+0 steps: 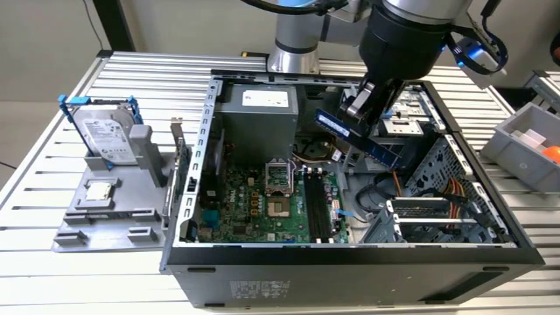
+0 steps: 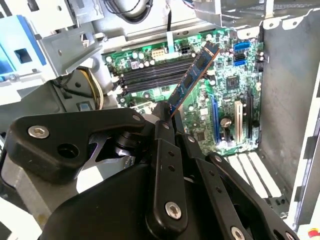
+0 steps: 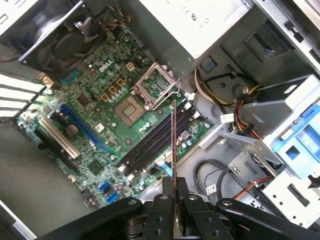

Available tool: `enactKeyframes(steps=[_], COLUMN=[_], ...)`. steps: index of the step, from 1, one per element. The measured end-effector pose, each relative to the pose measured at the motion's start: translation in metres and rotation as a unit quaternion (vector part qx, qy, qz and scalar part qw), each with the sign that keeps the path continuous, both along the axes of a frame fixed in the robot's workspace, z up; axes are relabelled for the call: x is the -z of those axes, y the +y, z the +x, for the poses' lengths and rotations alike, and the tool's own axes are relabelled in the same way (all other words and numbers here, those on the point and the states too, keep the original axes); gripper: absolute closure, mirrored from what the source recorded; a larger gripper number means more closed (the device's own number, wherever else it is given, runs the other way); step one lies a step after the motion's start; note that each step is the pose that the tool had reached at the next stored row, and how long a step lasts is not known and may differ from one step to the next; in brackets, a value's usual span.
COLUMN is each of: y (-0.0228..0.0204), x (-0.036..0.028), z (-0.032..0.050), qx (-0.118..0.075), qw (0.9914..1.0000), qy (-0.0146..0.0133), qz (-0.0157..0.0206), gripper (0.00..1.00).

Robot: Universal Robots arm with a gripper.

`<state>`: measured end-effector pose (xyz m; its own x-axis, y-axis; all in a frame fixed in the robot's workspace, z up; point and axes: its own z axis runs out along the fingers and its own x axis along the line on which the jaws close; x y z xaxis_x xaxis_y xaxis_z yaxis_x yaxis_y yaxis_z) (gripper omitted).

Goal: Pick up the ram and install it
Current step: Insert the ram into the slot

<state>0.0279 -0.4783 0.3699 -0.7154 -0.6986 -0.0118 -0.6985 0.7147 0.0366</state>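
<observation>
The fingers (image 2: 165, 132) are closed on the ram (image 1: 381, 152), gripping it near its middle. The ram hangs tilted in the air over the open case (image 1: 208, 131), toward the case's edge on the arm's side, apart from the motherboard (image 1: 254, 213). In both wrist views one end of it points toward the black slots (image 3: 150, 145) beside the processor socket (image 3: 129, 107), not touching them.

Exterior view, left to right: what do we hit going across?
hard drive → motherboard → ram → grey bin
</observation>
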Motion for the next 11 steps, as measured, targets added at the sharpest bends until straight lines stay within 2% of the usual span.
enactKeyframes(steps=[6, 11], y=[-0.0014, -0.0024], x=[0.0, 0.0], z=[0.0, 0.0], qx=[0.028, 0.053], qw=[0.99959, 0.99859], qy=[0.0, 0.0], qz=[0.0, 0.0], gripper=[1.0, 1.0])
